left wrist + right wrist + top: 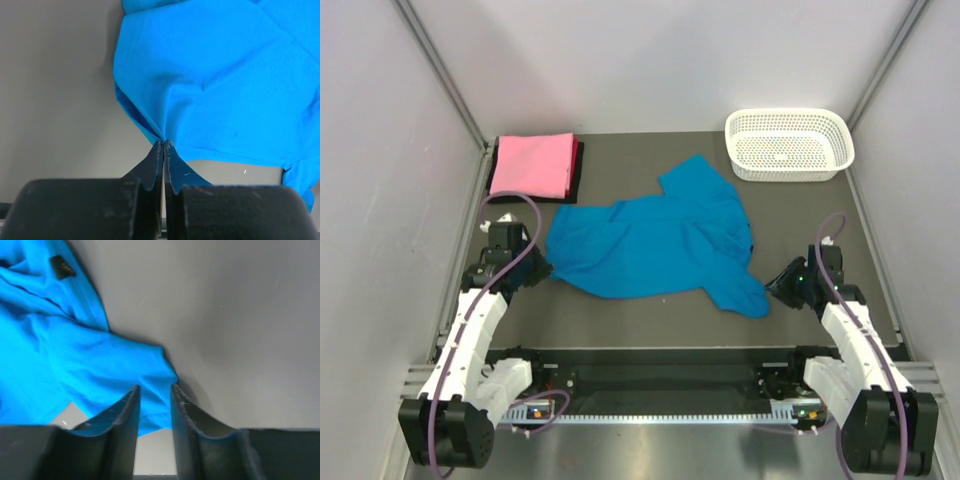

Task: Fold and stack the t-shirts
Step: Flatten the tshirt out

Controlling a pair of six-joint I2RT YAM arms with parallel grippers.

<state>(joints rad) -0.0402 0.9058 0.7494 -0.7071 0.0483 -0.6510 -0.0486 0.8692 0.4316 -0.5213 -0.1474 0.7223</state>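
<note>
A blue t-shirt (655, 240) lies crumpled and spread across the middle of the dark table. My left gripper (540, 270) is at the shirt's left edge. In the left wrist view my left gripper (164, 143) is shut on a pinch of the blue t-shirt (215, 75). My right gripper (772, 287) is at the shirt's near right corner. In the right wrist view my right gripper (155, 387) has its jaws apart, and the corner of the blue t-shirt (75, 360) shows in the gap. A folded pink t-shirt (532, 164) lies on a dark folded one at the back left.
A white perforated basket (788, 143) stands at the back right corner. Grey walls close in the table on the left, right and back. A black rail (660, 375) runs along the near edge between the arm bases.
</note>
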